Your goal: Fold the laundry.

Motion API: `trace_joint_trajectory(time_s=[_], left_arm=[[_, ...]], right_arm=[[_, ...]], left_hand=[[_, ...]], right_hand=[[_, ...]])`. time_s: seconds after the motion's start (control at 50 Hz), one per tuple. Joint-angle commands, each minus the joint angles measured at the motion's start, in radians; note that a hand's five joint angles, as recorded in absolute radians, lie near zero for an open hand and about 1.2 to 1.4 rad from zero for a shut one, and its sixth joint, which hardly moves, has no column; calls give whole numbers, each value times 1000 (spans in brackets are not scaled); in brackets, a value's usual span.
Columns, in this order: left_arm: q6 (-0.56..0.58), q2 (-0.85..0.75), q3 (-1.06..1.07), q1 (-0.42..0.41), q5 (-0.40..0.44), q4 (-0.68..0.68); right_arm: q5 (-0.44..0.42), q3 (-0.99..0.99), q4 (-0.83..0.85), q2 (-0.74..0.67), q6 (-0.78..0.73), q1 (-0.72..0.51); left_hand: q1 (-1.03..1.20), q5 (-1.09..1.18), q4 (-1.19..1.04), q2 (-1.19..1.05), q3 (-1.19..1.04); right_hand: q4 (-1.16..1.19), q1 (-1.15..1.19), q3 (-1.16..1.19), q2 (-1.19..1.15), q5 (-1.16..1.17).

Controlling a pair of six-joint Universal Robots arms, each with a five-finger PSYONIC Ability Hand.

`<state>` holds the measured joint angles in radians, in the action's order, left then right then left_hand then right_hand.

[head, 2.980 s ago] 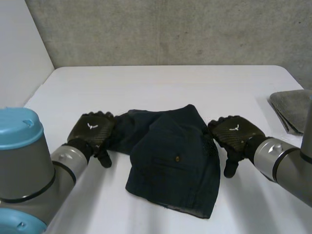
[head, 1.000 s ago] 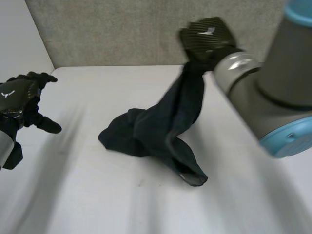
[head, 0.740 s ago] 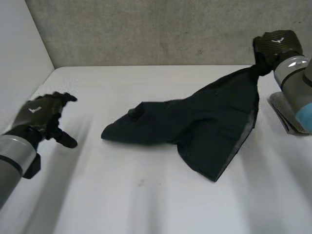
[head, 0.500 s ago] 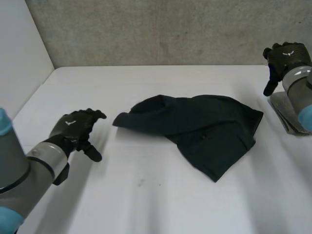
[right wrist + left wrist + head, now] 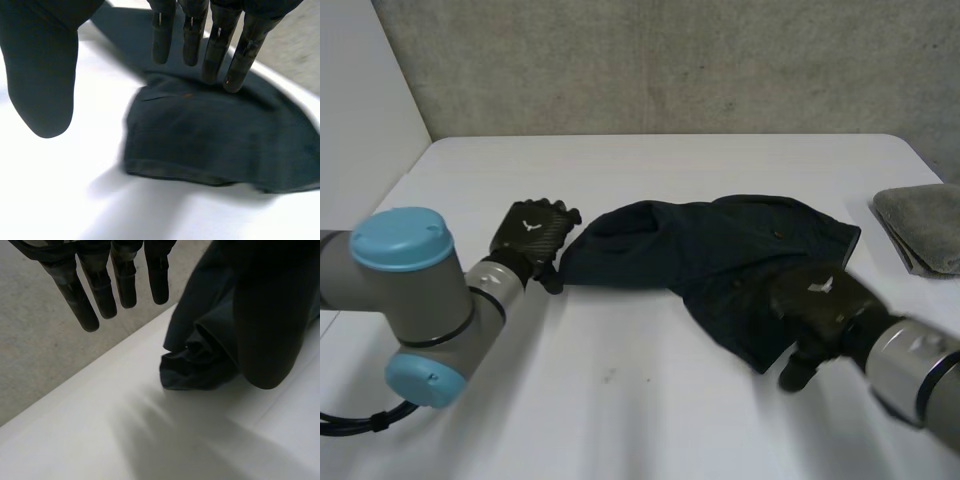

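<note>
The dark garment (image 5: 720,255) stretches nine-to-four o'clock, left hand (image 5: 532,235) at nine, right hand (image 5: 817,308) at five, both straight-fingered, empty.

The right hand (image 5: 820,305) covers the dark garment's (image 5: 720,250) near edge; the grey cloth (image 5: 923,225) is cut off.

Lab, white table (image 5: 650,400), bare concrete wall (image 5: 670,60)

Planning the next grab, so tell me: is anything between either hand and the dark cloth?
Nothing visible does. The left hand is open beside the bunched end of the dark cloth, and the right hand is open over its near corner. The grey towel lies well apart.
</note>
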<state>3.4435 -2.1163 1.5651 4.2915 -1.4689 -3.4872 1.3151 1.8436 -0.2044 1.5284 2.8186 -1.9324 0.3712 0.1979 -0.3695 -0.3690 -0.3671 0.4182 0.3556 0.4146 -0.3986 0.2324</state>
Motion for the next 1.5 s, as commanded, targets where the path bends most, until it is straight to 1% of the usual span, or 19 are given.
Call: trace_joint_trajectory(time_s=[0.02, 0.1, 0.18, 0.28, 0.34, 0.36, 0.48, 0.58, 0.7, 0.78, 0.8, 0.86, 0.88, 0.96, 1.08, 1.16, 1.28, 1.4, 1.5], left_arm=[[2, -82, -71, -13, -1, 8], [11, -103, -112, -18, -2, 8], [16, -125, -151, -32, -1, 8], [16, -155, -184, -38, -1, 11], [16, -162, -188, -44, -2, 11], [16, -163, -189, -50, -2, 11], [13, -157, -194, -52, -11, 10], [11, -142, -194, -53, -18, 13], [13, -31, -175, -47, -34, 46], [13, 70, -158, -39, -62, 82], [14, 94, -155, -38, -67, 91], [14, 200, -142, -22, -74, 134], [13, 228, -140, -16, -76, 145], [6, 370, -132, 5, -77, 206], [-6, 620, -151, 5, -77, 296], [-15, 728, -190, 2, -79, 310], [-33, 785, -234, 4, -79, 372], [-35, 718, -223, 7, -80, 408], [-44, 563, -234, 10, -83, 408]], right_arm=[[27, 65, 212, -138, 64, -59], [79, 65, 281, -201, 53, -62], [140, 60, 365, -252, 48, -60], [184, 66, 450, -290, 22, -62], [203, 69, 490, -309, -22, -69], [208, 69, 496, -312, -36, -71], [222, 60, 530, -338, -99, -72], [227, 36, 539, -369, -111, -63], [225, 20, 531, -320, -108, -56], [220, -12, 478, -156, -110, -45], [216, -39, 426, -90, -113, -27], [210, -107, 326, -10, -119, 24], [201, -159, 250, 30, -120, 55], [147, -304, 73, 110, -117, 116], [69, -541, -71, 223, -96, 177], [61, -650, -104, 248, -56, 181], [52, -724, -165, 248, -27, 179], [46, -712, -185, 208, -25, 182], [42, -712, -176, 24, -22, 168]], left_hand=[[89, 88, -91, -91, -93], [153, 152, -155, -155, -157], [350, 349, -351, -352, -354], [757, 756, -759, -759, -761], [893, 892, -894, -895, -897], [1024, 1023, -1025, -1026, -1028], [1025, 1024, -1027, -1027, -1029], [1025, 1024, -1027, -1027, -1029], [1025, 1024, -1027, -1027, -1029], [1025, 1024, -1027, -1027, -1029], [1025, 1024, -1027, -1027, -1029], [1025, 1024, -1027, -1027, -1029], [1025, 1024, -1027, -1027, -1029], [1025, 1024, -1027, -1027, -1029], [1025, 1024, -1027, -1027, -1029], [1025, 1024, -1027, -1027, -1029], [1025, 1024, -1027, -1027, -1029], [1025, 1024, -1027, -1027, -1029], [1025, 1024, -1027, -1027, -1029]], right_hand=[[75, 138, 79, -95, 86], [72, 135, 76, -92, 83], [75, 137, 78, -94, 86], [101, 164, 105, -121, 112], [157, 219, 160, -176, 168], [183, 246, 187, -203, 194], [541, 604, 545, -561, 552], [977, 1040, 981, -997, 989], [978, 1041, 982, -998, 989], [978, 1041, 982, -998, 989], [978, 1041, 982, -998, 989], [978, 1041, 982, -998, 989], [978, 1041, 982, -998, 989], [978, 1041, 982, -998, 989], [978, 1041, 982, -998, 989], [978, 1041, 982, -998, 989], [978, 1041, 982, -998, 989], [978, 1041, 982, -998, 989], [978, 1041, 982, -998, 989]])
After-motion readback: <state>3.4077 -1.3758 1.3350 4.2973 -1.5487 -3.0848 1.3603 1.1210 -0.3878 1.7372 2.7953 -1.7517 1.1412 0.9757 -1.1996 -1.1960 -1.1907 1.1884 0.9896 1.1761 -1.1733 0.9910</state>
